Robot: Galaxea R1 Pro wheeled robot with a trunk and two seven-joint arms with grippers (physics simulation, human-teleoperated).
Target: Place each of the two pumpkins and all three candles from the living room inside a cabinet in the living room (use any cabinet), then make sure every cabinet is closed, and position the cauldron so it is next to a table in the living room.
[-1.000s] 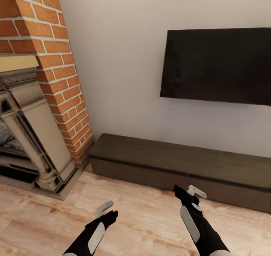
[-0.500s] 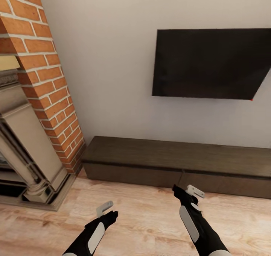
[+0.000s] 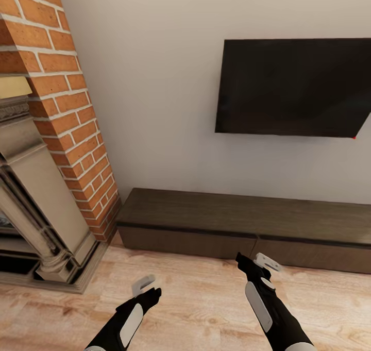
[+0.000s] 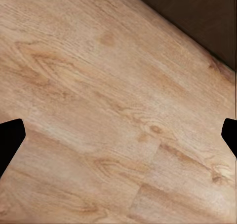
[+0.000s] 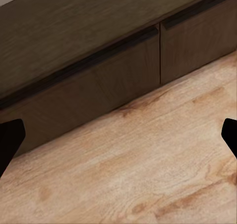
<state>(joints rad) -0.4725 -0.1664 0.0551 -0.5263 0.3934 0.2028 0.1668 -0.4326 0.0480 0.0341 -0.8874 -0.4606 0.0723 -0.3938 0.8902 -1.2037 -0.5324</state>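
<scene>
Shifting leftward since half a second ago, the view is facing the closed cabinet (image 3: 242,227). Left hand (image 3: 144,285) and right hand (image 3: 260,262) are hanging over the floor (image 3: 196,299), fingers apart, empty.

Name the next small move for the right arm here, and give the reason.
Probably reach the right gripper forward to the cabinet and start pulling a drawer front open. All visible fronts sit flush and shut, both grippers are open and empty, and the right one already hangs above the floor just short of the unit.

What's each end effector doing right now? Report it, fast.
Left end effector: open, holding nothing, over the wood floor.
Right end effector: open, holding nothing, facing the cabinet.
</scene>
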